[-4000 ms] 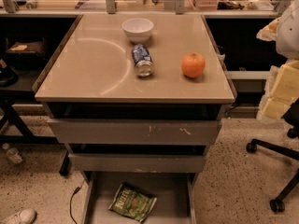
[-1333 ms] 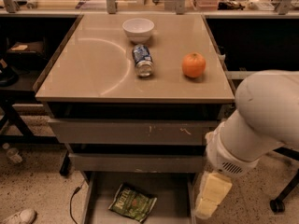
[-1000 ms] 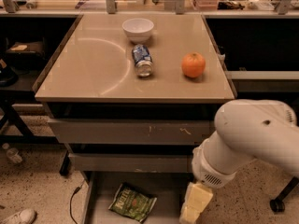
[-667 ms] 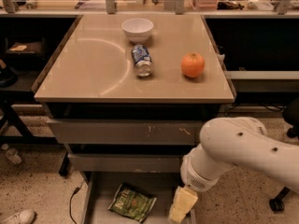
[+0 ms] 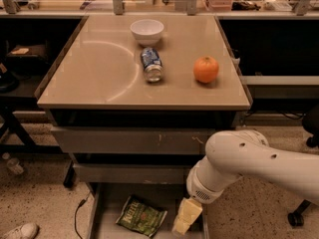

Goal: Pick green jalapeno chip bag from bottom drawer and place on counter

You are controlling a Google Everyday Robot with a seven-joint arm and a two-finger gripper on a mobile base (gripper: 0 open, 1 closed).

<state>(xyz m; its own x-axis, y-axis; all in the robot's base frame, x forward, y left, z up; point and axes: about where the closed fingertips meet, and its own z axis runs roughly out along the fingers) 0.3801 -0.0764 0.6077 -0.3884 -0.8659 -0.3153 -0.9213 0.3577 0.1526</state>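
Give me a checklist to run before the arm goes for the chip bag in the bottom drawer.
1. Bottom drawer pulled open: ok.
2. Chip bag in view, lying flat on the drawer floor with nothing on top: ok.
3. Gripper centred over the bag: not ok; it hangs at the bag's right, near the drawer's right side.
4. Gripper touching the bag: cannot tell; they look apart.
5. Room on the counter: ok; there is bare surface left of the can.

The shallow grey metal bottom drawer (image 5: 107, 205) runs off the lower edge. The cream-coloured hand (image 5: 186, 216), at its three o'clock, hides part of its right side.
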